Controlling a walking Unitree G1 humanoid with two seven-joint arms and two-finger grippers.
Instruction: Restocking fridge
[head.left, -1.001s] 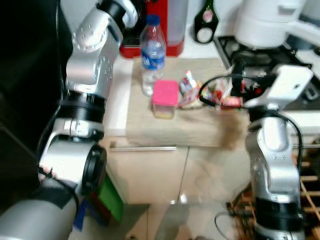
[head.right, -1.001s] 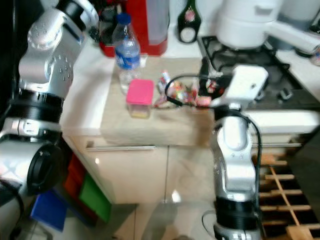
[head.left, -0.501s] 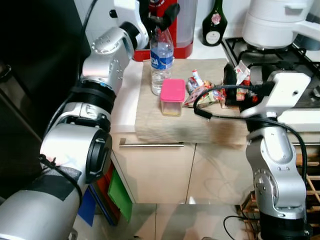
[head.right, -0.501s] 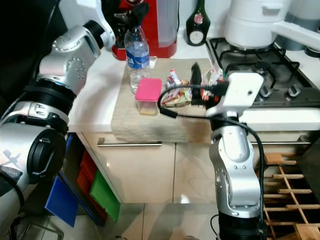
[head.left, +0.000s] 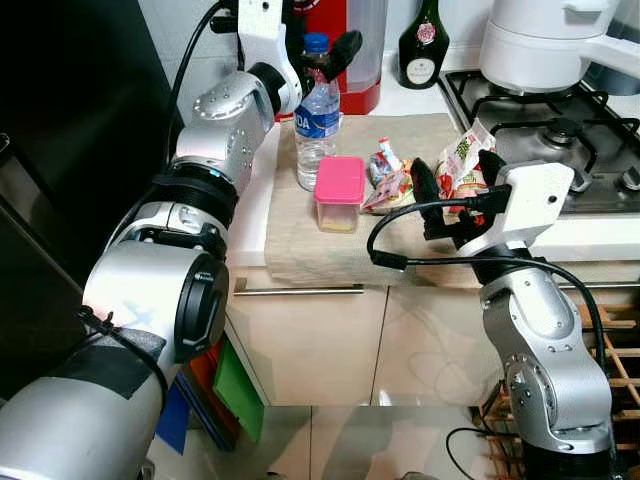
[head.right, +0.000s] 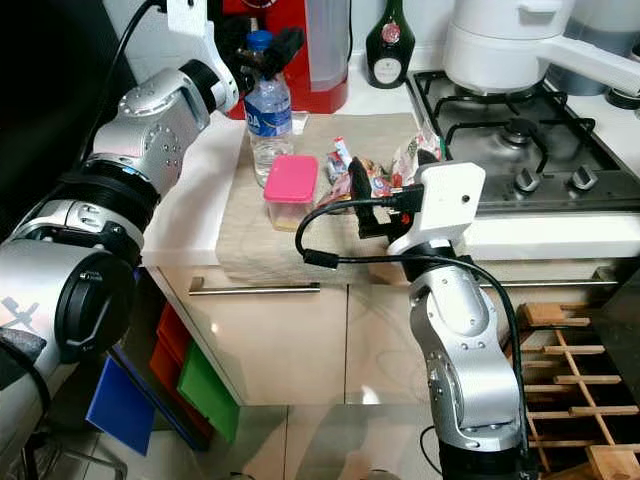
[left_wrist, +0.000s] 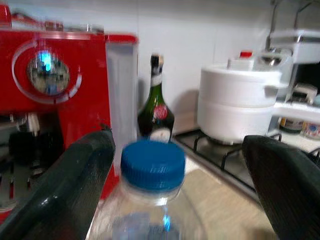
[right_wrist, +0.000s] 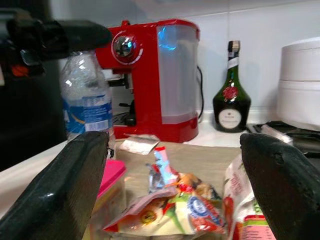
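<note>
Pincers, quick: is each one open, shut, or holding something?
Left pincer: open, its fingers on either side of the water bottle cap, holding nothing.
Right pincer: open, facing the snack packets, holding nothing.

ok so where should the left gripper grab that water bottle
Best around the neck just under the blue cap, coming from the side. The water bottle stands upright, and the open left gripper already straddles its top, so closing there should hold.

Head cameras look down on the counter; both wrist cameras sit low, close, sharing the water bottle
</note>
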